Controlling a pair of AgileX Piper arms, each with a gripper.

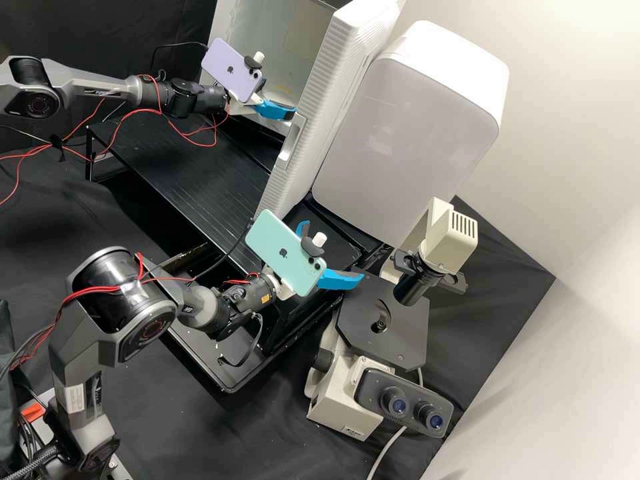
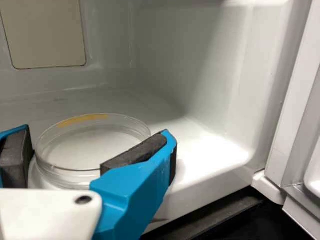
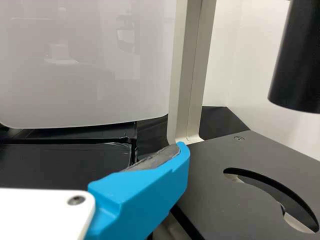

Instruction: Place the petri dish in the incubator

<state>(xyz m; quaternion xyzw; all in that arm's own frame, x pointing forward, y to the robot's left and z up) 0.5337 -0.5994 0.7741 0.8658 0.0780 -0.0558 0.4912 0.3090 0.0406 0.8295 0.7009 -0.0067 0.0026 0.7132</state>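
Observation:
The clear round petri dish (image 2: 92, 142) sits low over the white floor of the incubator (image 2: 210, 150), whose door (image 1: 407, 133) stands open. My left gripper (image 2: 92, 157) is inside the chamber opening, its dark pads against both sides of the dish. From above, that gripper (image 1: 277, 110) is at the incubator's mouth at the back of the bench. My right gripper (image 1: 327, 257) hangs open and holds nothing beside the microscope stage (image 3: 250, 170), below the open door. One of its blue fingers (image 3: 150, 185) shows in the right wrist view.
A white and black microscope (image 1: 380, 327) stands at the front right, its eyepieces (image 1: 413, 410) pointing forward. A black ribbed platform (image 1: 193, 173) runs from the incubator toward the front. Red cables (image 1: 100, 127) trail along the left arm.

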